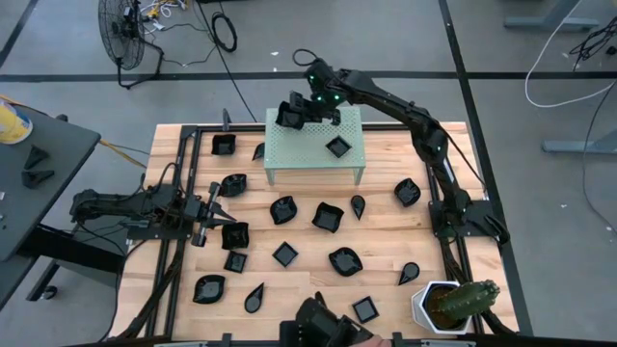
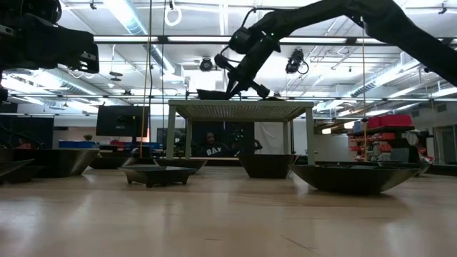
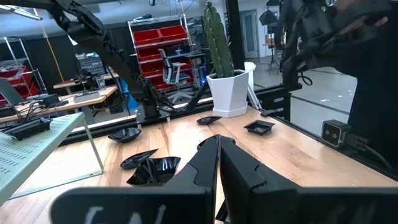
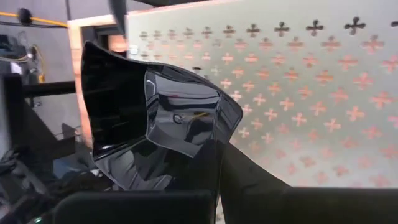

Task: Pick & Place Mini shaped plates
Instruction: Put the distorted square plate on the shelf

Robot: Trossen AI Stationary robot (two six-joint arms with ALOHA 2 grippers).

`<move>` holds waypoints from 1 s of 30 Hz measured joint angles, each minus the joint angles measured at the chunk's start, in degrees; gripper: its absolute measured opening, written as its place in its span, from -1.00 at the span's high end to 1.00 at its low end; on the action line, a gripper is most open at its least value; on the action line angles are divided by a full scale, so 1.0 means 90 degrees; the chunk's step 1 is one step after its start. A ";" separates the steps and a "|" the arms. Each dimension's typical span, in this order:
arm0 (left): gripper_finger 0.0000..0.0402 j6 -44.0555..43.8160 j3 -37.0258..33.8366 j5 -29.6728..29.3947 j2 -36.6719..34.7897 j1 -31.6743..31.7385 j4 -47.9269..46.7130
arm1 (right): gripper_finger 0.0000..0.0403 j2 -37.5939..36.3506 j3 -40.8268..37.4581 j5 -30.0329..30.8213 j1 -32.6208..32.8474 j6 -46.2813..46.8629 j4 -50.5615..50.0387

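- While most of the job is unfinished, the wooden table (image 1: 386,241) carries well over a dozen mini shaped plates (image 1: 328,216) scattered across it, all lying flat with rims up.
- Toward the far side stands the pale green perforated stand (image 1: 314,146); one small square plate (image 1: 337,146) already sits on its top, near the right half. My reading is that the stand is the drop-off, so one plate is placed, one is in transit, and the rest wait.
- In the near right corner is a white cactus pot (image 1: 429,306), no part of the task.
- The right pincer (image 1: 301,114) hangs over the stand's far left corner, clenched on the rim of a wavy black plate (image 4: 155,118). In the right wrist view the plate stands tilted steeply, nearly on edge, its glossy hollow facing the camera, over the cross-patterned top. Its long axis I cannot tell.
- The left pincer (image 1: 214,202) waits raised near the table's left edge, fingers pressed together and empty, just beside another plate (image 1: 234,236).
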 joint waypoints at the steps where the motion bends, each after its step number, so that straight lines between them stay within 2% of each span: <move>1: 0.88 0.0000 0.0000 0.0002 0.0000 0.0002 0.0000 | 0.98 0.0024 0.0000 -0.0002 0.0002 -0.0025 -0.0009; 30: 0.88 0.0000 -0.0001 0.0002 0.0000 0.0001 0.0000 | 0.98 0.0020 -0.0002 -0.0009 -0.0013 -0.1289 -0.0210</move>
